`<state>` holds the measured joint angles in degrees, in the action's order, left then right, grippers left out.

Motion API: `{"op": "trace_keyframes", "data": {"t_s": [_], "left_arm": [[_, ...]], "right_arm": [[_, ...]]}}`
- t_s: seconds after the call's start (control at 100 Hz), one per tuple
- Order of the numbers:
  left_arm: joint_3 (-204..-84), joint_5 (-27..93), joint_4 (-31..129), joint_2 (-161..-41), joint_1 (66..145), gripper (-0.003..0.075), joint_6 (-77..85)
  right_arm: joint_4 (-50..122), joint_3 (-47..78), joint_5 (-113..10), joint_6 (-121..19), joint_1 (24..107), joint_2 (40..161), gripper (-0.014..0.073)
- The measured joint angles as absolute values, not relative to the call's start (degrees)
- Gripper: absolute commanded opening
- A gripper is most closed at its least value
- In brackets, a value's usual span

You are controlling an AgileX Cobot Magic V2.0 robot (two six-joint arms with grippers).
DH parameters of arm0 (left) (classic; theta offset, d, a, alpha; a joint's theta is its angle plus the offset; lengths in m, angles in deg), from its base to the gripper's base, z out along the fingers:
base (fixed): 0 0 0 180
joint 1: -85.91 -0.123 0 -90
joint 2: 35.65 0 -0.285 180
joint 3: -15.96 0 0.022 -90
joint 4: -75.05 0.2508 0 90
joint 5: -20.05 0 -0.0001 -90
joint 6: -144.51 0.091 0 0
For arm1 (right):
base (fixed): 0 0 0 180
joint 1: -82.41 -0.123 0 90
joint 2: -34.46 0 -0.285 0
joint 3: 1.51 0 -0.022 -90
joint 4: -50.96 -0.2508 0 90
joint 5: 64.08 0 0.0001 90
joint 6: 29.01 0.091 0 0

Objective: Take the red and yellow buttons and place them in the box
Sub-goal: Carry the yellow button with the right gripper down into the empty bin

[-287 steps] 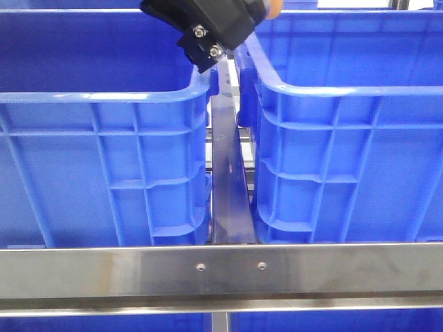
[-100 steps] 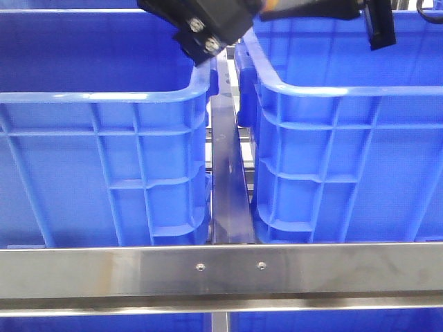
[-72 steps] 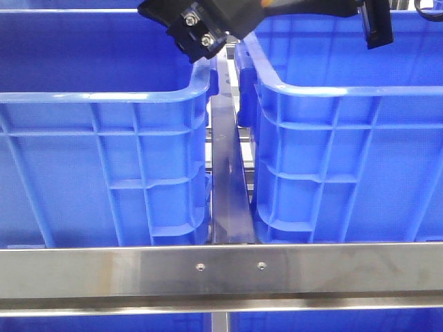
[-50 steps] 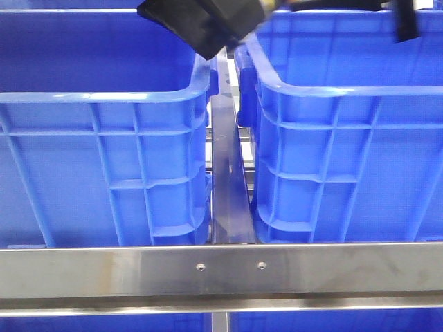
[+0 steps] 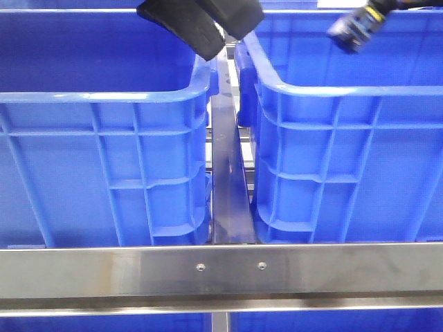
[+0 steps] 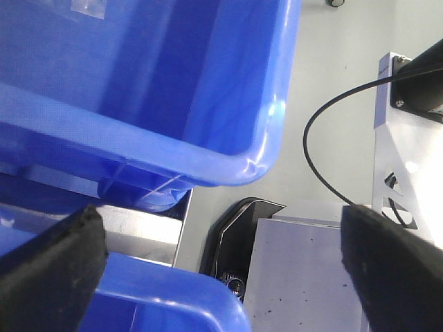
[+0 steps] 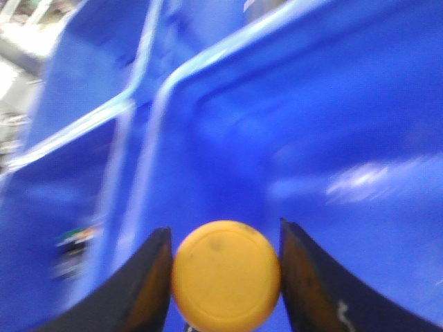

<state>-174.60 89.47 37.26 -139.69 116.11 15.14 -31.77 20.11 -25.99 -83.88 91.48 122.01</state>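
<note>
The yellow button sits between the two dark fingers of my right gripper, which is shut on it above the inside of a blue box. That view is blurred by motion. In the front view the right arm's end hangs blurred over the right blue box. My left gripper is at the top, over the gap between the two boxes. In the left wrist view it is wide open and empty. The red button is not in view.
A second, identical blue crate stands on the left. A metal rail runs between the crates and a steel bar crosses in front. The left wrist view shows a crate corner, grey floor and a black cable.
The right arm's end has swung rightwards and now shows blurred over the right box. The left gripper has turned a little at the top; its screws no longer show.
</note>
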Motion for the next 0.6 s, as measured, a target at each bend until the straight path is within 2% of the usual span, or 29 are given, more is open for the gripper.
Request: {"op": "trace_keyframes", "data": {"t_s": [0.27,0.6], "left_arm": [[-174.6,89.6,37.3,-139.7,116.1,0.064,15.1],[-174.6,89.6,37.3,-139.7,116.1,0.064,15.1]], "right_arm": [[-33.1,20.0,-40.1,-101.0,90.3,124.7,0.0266],[-33.7,13.8,-42.6,-111.1,86.2,133.5,0.0266]]}}
